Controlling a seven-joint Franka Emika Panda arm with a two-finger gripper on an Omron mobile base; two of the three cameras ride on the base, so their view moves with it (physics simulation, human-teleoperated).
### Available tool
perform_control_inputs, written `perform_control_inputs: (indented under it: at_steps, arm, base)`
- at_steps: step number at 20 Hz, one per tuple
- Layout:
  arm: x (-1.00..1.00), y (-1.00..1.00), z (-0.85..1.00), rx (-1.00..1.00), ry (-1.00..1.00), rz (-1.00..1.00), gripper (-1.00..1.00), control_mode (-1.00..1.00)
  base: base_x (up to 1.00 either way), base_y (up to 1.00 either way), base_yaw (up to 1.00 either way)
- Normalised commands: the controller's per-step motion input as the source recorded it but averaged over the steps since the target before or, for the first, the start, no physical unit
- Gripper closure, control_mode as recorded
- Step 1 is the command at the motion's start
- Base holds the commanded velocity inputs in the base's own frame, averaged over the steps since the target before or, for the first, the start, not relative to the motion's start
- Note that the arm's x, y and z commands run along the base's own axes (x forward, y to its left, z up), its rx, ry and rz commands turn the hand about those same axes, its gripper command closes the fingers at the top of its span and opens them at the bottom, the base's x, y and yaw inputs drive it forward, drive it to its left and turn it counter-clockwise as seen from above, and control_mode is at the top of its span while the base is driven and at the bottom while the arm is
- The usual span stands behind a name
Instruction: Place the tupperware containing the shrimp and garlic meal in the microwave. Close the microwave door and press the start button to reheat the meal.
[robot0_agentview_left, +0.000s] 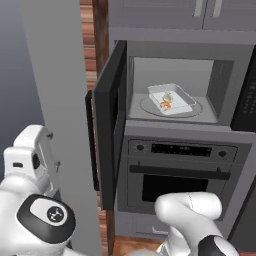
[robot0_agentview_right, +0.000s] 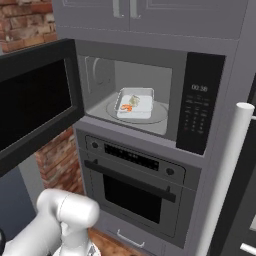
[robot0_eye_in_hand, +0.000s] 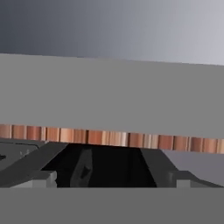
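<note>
White, rounded arm links are sitting closest to the lens, bulging up at 6 o'clock in both base views. On the hand camera, the two dark grey finger tips are standing far apart at 7 and 5 o'clock, so the gripper is hanging wide open and holding nothing; beyond it a flat grey panel and a thin strip of orange-brown brick are running across.

Inside the built-in grey microwave, the shallow clear rectangular tupperware tray with rounded corners and a raised rim is resting on the round glass turntable, roughly centred in the pale, matte cavity. One small curved orange shrimp and a whitish garlic bulb are lying in the tray, just beside each other.

From the left base camera the wide microwave door is showing edge-on, swung outward at 9 o'clock, with its slim black vertical handle on the outer face. From the right base camera the same door's large dark window is filling the 9 o'clock side, and the tall black keypad panel is facing the lens at 3 o'clock with a faint display. Below, the grey oven with a horizontal dark handle is sitting shut.
</note>
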Motion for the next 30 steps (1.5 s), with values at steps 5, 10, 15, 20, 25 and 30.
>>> perform_control_inputs:
  at_steps: [5,10,15,20,25,30]
  arm:
    - [0.63,0.2,-0.03,-0.12,0.0,-0.14,-1.0,-1.0]
    - [0.67,0.03,-0.05,-0.08,0.0,-0.15,-1.0,-1.0]
    - [0.43,-0.15,-0.07,-0.02,0.0,-0.18,-1.0,-1.0]
    - [0.16,-0.61,-0.06,0.0,0.0,-0.16,-1.0,-1.0]
    - [0.0,-0.96,-0.06,0.0,-0.01,-0.12,-1.0,-1.0]
    - [-0.06,-1.0,-0.08,0.0,-0.04,-0.09,-1.0,-1.0]
  base:
    - [0.0,0.0,0.0]
    - [0.0,0.0,0.0]
    - [0.0,0.0,0.0]
    - [0.0,0.0,0.0]
    - [0.0,0.0,0.0]
    - [0.0,0.0,0.0]
